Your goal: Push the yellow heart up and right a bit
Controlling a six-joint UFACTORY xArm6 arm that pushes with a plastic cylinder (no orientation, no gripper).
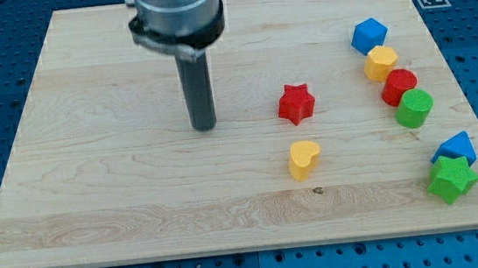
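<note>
The yellow heart lies on the wooden board, a little right of the view's middle and toward the bottom. A red star sits just above it. My tip rests on the board well to the left of both, about level with the red star and above-left of the yellow heart. It touches no block.
Along the view's right side stand a blue block, a yellow block, a red block and a green block in a slanted row. Lower right are a blue block and a green star.
</note>
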